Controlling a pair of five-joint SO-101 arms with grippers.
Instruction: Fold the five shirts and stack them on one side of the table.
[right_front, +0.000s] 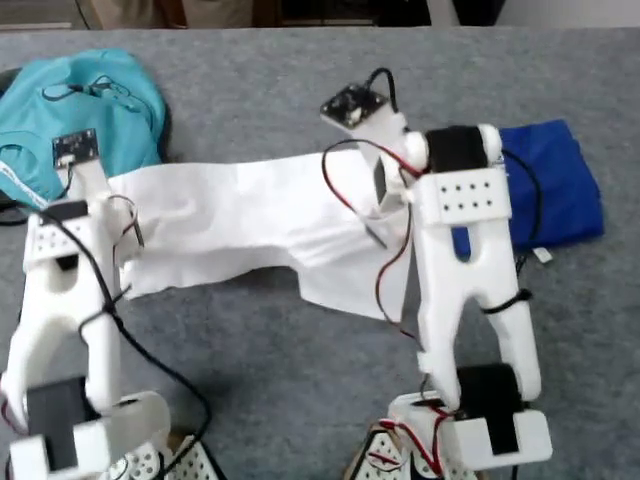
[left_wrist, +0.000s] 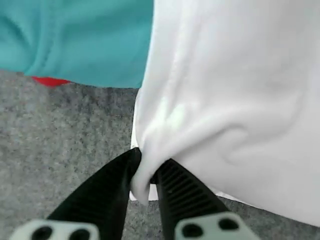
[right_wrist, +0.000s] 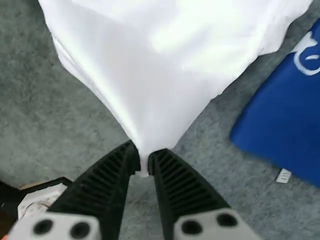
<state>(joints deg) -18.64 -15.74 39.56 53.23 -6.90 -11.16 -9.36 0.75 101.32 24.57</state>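
A white shirt (right_front: 250, 220) is stretched across the middle of the grey table between both arms. My left gripper (left_wrist: 145, 172) is shut on a pinched fold of the white shirt (left_wrist: 225, 90) at its left end. My right gripper (right_wrist: 142, 160) is shut on a bunched edge of the white shirt (right_wrist: 165, 60) at its right end. In the high view the left gripper (right_front: 112, 205) sits beside a crumpled teal shirt (right_front: 80, 110), and the right gripper (right_front: 385, 190) holds cloth close to a folded blue shirt (right_front: 550, 190).
The teal shirt (left_wrist: 75, 40) lies just past the white one, with a bit of red cloth (left_wrist: 50, 81) under its edge. The blue shirt (right_wrist: 285, 120) lies flat at the table's right. Bare grey table (right_front: 270, 390) spreads in front.
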